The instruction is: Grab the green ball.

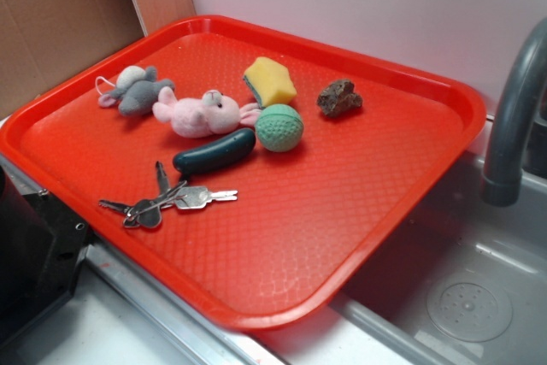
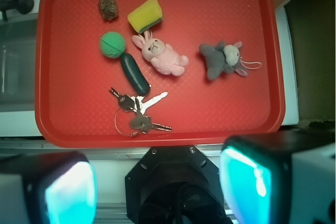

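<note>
The green ball (image 1: 279, 127) (image 2: 112, 44), mint-coloured and dimpled, lies on the red tray (image 1: 342, 211) (image 2: 220, 108) between the yellow sponge and the dark green pickle toy. High above the tray's near edge, my gripper (image 2: 157, 187) stands open, its two cyan pads (image 2: 71, 192) far apart and empty. The gripper does not appear in the exterior view.
Also on the tray are a yellow sponge (image 1: 269, 80) (image 2: 145, 14), a dark green pickle toy (image 1: 214, 152) (image 2: 135, 72), a pink bunny (image 1: 203, 113) (image 2: 160, 53), a grey mouse (image 1: 134, 90) (image 2: 223, 59), keys (image 1: 162, 200) (image 2: 137, 111) and a brown lump (image 1: 339, 97) (image 2: 108, 8). A sink (image 1: 470, 297) with faucet (image 1: 511, 117) adjoins it.
</note>
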`<state>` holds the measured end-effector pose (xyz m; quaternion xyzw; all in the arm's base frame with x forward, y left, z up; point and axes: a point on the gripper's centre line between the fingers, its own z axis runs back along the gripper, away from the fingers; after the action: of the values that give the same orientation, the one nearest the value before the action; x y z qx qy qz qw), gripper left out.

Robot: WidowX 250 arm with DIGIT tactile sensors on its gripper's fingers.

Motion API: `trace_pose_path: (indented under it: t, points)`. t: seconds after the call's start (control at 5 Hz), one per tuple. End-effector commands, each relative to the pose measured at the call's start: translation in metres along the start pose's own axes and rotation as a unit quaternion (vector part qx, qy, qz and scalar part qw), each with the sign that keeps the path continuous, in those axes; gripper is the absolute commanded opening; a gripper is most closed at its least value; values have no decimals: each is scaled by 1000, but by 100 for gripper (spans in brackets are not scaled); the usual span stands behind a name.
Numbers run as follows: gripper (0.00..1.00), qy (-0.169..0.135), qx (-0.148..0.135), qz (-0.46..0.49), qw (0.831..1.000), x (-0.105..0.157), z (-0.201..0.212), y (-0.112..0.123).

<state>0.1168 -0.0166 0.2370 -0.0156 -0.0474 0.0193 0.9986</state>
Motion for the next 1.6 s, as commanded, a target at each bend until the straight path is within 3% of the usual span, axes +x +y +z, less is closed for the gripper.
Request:
trace_pose_path:
  t: [0.0,0.2,0.4,0.6,0.8,1.0,1.2,1.4]
  points:
    - [100,0,0,0,1000,0,0,0]
    - [100,-29,4,-126,992,45,-49,-9]
    - [100,-39,17,-251,967,89,-84,-37]
    - [100,-28,4,-337,941,103,-110,-57]
    - [100,-21,-31,-382,924,112,-141,-76]
    - [100,12,-45,-390,920,107,-171,-86]
    - [100,23,-71,-382,921,74,-194,-98]
    - [100,23,-71,-382,921,74,-194,-98]
